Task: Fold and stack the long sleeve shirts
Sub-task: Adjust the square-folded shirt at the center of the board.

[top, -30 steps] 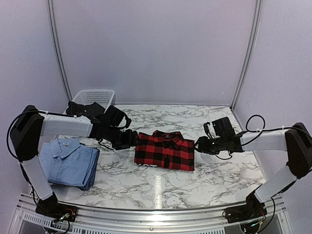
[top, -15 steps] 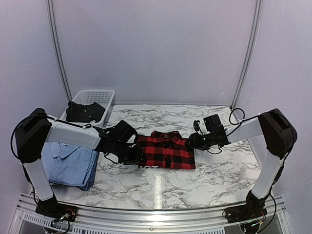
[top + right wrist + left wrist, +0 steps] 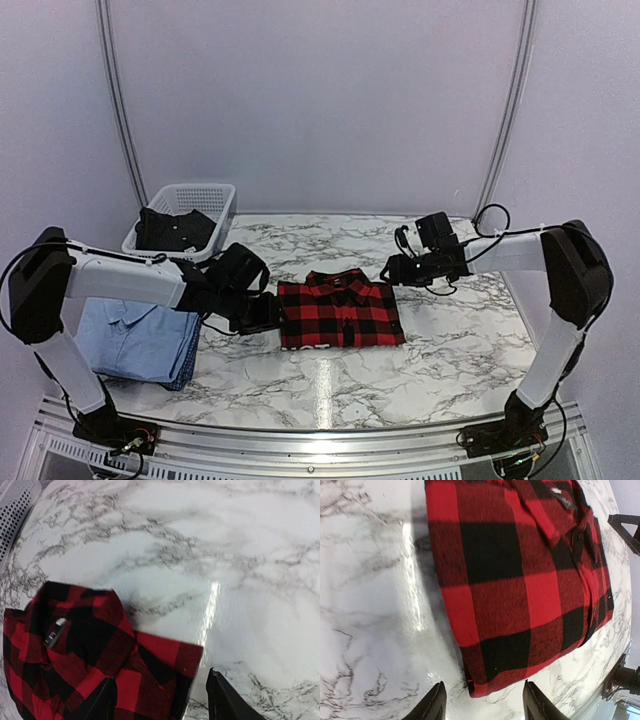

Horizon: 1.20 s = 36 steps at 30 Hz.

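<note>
The red-and-black check flannel shirt (image 3: pixel 338 312) lies folded flat at the table's middle, collar toward the back. It also shows in the left wrist view (image 3: pixel 520 580) and the right wrist view (image 3: pixel 90 665). My left gripper (image 3: pixel 272 312) is open at the shirt's left edge, its jaws spread around the near corner (image 3: pixel 482 707) with nothing held. My right gripper (image 3: pixel 392 270) is open at the shirt's far right corner (image 3: pixel 160 702), jaws apart over the cloth edge. The light blue collared shirt (image 3: pixel 140 338) lies folded at the left.
A white mesh basket (image 3: pixel 185 215) with a dark garment stands at the back left. The marble table (image 3: pixel 460 340) has bare surface to the right and front. Vertical frame poles stand at the back corners.
Both arms have shifted along the shirt's sides. The left gripper has moved slightly forward and the right gripper has risen toward the far right corner. The shirt lies squarer.
</note>
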Available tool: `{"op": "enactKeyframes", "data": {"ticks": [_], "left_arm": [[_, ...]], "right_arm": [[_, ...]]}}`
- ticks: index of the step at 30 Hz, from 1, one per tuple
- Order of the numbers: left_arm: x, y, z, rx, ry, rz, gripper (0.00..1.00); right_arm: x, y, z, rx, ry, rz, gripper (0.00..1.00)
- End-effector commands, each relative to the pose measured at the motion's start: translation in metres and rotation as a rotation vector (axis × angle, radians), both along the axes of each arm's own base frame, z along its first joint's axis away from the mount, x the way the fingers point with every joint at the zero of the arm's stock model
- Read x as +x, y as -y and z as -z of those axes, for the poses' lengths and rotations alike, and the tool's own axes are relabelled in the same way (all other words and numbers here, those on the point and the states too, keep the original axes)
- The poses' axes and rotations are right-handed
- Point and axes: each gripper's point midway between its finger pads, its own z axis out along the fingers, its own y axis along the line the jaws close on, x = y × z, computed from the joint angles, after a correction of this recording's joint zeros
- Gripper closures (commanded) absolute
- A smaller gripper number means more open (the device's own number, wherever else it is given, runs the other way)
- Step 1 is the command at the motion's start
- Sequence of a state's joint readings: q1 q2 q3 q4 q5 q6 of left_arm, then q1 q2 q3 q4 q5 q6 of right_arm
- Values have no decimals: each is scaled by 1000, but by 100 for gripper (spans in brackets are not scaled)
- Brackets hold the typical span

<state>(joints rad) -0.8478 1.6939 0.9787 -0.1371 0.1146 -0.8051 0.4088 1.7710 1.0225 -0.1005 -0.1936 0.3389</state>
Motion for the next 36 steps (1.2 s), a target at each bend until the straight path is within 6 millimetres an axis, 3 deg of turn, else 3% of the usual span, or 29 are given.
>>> {"op": "enactKeyframes", "data": {"ticks": [1, 12, 17, 22, 25, 30, 36], "left_arm": [[29, -20, -20, 1, 42, -66, 44], [96, -26, -22, -37, 53, -96, 43], [111, -22, -7, -25, 35, -93, 46], [119, -15, -1, -28, 29, -80, 49], [122, -12, 2, -29, 27, -76, 51], [127, -7, 5, -34, 25, -73, 57], [129, -4, 5, -37, 25, -65, 66]], "right_arm": [[28, -19, -38, -52, 103, -53, 43], [68, -83, -10, -61, 86, -168, 43], [72, -90, 9, -82, 59, -174, 45], [69, -88, 15, -105, 50, -165, 51], [67, -87, 13, -104, 52, -165, 60], [61, -93, 3, -101, 62, -173, 85], [58, -88, -32, -121, 117, -132, 100]]}}
